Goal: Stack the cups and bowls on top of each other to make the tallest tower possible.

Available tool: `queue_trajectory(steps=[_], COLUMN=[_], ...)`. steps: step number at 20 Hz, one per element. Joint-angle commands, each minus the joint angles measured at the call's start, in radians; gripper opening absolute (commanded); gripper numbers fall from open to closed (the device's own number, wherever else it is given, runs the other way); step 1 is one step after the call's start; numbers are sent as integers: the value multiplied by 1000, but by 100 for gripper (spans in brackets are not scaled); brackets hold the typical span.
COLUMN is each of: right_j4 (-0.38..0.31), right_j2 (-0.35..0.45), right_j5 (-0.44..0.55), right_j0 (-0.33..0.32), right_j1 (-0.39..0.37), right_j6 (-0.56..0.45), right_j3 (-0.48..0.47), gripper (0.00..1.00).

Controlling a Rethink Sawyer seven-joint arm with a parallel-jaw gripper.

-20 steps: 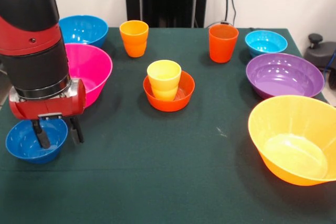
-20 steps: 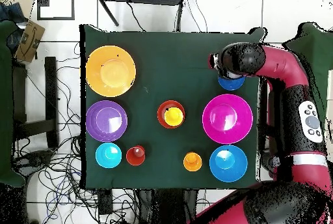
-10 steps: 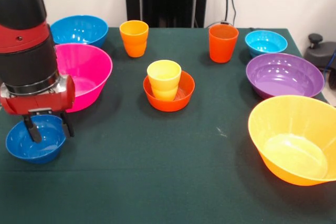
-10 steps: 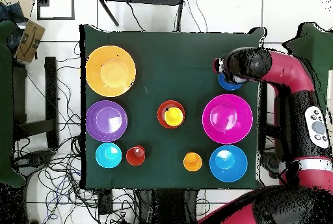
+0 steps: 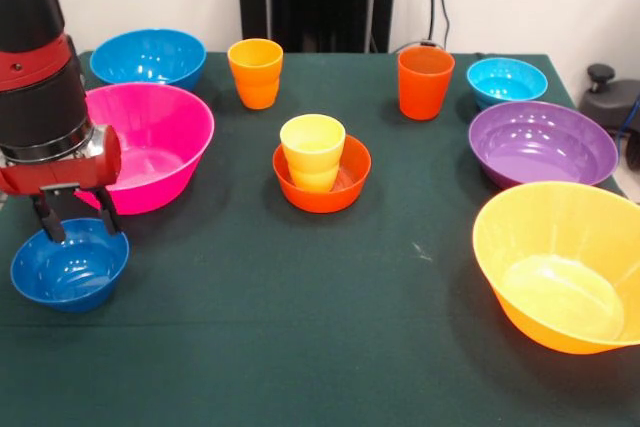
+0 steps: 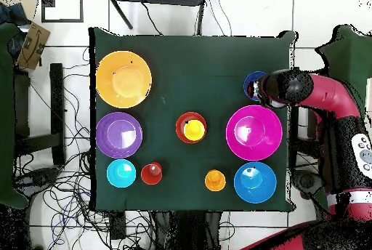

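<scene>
Dark blue bowl (image 5: 68,267) is sitting at lower left; gripper (image 5: 74,215) is hovering at its far rim, fingers parted, holding nothing.

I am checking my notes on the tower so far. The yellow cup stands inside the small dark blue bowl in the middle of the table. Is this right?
Not quite. The front view shows the yellow cup standing inside the small orange-red bowl in the middle of the table. The small dark blue bowl sits empty near the table's edge, under the pincer.
</scene>
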Motion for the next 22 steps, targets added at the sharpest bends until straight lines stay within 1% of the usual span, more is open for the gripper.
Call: queue_trajectory(steps=[1,6,12,16,19,22], right_j4=[-83,-70,-61,-86,-107,-121], right_j2=[-22,2,23,28,43,59], right_j5=[38,4,14,-37,-92,-125], right_j0=[4,-16,-22,-22,-35,-57], right_j1=[-20,-16,-9,-2,21,42], right_j6=[-384,-369,-380,-371,-389,-421], right_j3=[95,148,162,161,150,144], gripper=[100,100,100,100,100,100])
